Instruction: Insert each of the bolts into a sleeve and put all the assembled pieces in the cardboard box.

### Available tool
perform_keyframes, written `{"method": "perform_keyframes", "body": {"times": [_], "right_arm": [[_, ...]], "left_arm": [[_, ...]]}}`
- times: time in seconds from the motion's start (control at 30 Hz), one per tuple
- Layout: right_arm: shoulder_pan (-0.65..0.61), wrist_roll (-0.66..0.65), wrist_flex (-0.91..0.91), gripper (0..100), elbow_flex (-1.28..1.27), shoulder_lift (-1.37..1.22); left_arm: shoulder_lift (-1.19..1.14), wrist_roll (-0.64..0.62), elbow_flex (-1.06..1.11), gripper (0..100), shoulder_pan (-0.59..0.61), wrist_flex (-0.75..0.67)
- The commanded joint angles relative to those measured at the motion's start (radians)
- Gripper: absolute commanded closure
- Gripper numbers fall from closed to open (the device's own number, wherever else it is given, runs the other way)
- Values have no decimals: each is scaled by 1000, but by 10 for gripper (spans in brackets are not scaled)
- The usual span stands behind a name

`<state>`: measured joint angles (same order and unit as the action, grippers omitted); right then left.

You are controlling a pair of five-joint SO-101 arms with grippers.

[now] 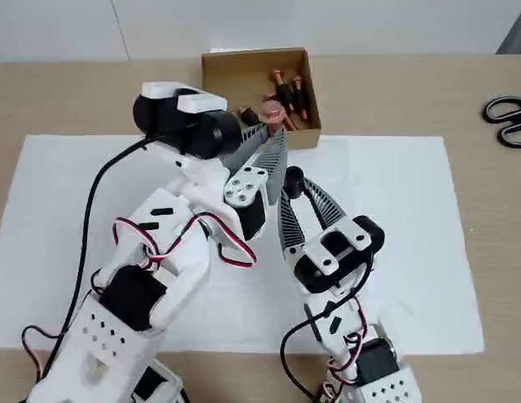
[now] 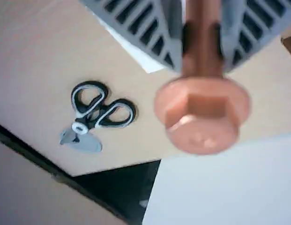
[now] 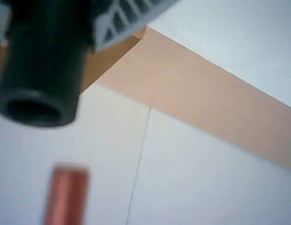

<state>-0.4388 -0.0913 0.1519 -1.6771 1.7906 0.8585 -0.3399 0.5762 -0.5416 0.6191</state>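
Observation:
My left gripper (image 1: 273,133) is shut on a copper bolt (image 1: 272,110), held just above the near edge of the cardboard box (image 1: 235,75). In the left wrist view the bolt's hex flange head (image 2: 201,112) points at the camera, its shank clamped between the grey fingers (image 2: 136,28). My right gripper (image 1: 295,186) is shut on a black sleeve (image 1: 294,177) close beside and below the left gripper. The right wrist view shows the sleeve's open bore (image 3: 42,65) and, farther off, a copper bolt end (image 3: 65,197). Several assembled pieces (image 1: 289,92) lie in the box.
A white paper sheet (image 1: 394,218) covers the middle of the wooden table. Black-handled scissors (image 1: 510,120) lie at the far right edge, also seen from the left wrist (image 2: 100,110). Both arms crowd the sheet's centre and near side.

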Motion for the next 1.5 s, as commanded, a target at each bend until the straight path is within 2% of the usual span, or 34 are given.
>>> {"method": "perform_keyframes", "body": {"times": [0.0, 0.27, 0.63, 0.77, 1.33, 1.47], "right_arm": [[-4, -3, -22, 995, -6, 24], [-4, -3, -19, 995, -6, 24], [-4, -3, -18, 995, -6, 24], [-4, -3, -16, 995, -6, 24], [-4, -3, -16, 995, -6, 24], [-4, -3, -15, 995, -6, 24]], "left_arm": [[32, 6, -71, 994, -6, -25], [31, 6, -71, 994, -77, -28], [34, 11, 18, 994, -75, -64], [32, 92, 50, 994, -77, -143], [37, 106, 113, 994, -77, -141], [34, 187, 113, 994, -77, -143]]}}
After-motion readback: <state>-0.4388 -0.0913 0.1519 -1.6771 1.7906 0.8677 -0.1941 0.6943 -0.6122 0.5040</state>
